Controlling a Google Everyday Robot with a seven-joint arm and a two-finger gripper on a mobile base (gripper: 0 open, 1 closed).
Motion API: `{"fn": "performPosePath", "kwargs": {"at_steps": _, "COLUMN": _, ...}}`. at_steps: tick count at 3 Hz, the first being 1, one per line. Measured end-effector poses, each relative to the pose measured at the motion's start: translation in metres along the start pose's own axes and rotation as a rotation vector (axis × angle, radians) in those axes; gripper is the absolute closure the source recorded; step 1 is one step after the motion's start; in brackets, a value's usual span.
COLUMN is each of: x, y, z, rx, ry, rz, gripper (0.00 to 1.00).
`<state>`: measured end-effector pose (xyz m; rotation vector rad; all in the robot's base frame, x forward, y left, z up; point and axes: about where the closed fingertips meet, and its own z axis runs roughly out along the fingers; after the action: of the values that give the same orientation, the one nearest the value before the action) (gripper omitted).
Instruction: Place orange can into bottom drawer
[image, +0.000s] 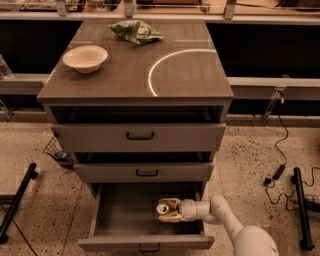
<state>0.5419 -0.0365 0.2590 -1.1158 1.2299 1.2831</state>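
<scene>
Fingers (173, 202) opening around orange can (162, 209); gripper (166, 210) low inside open bottom drawer (125, 217), arm reaching in from 4 o'clock. Can upright, long axis vertical, silvery end facing up. Drawer floor seemingly just beneath, release under way

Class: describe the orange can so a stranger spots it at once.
Find the grey cabinet; its bottom drawer stands open. Inside, right of centre, the gripper is releasing the orange can. Unlike the white bowl and green bag on top, it is a small cylinder.
</scene>
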Motion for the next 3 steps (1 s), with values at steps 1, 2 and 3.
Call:
{"fn": "performPosePath", "kwargs": {"at_steps": 1, "x": -0.003, "y": -0.001, "z": 0.0, "rx": 0.007, "ry": -0.008, "rz": -0.02, "gripper": 0.0}}
{"fn": "performPosePath", "kwargs": {"at_steps": 2, "x": -0.007, "y": 0.0, "z": -0.002, "rx": 0.011, "ry": -0.011, "rz": -0.024, "gripper": 0.0}}
{"fn": "performPosePath", "kwargs": {"at_steps": 3, "x": -0.016, "y": 0.001, "z": -0.011, "rx": 0.028, "ry": -0.004, "rz": -0.033, "gripper": 0.0}}
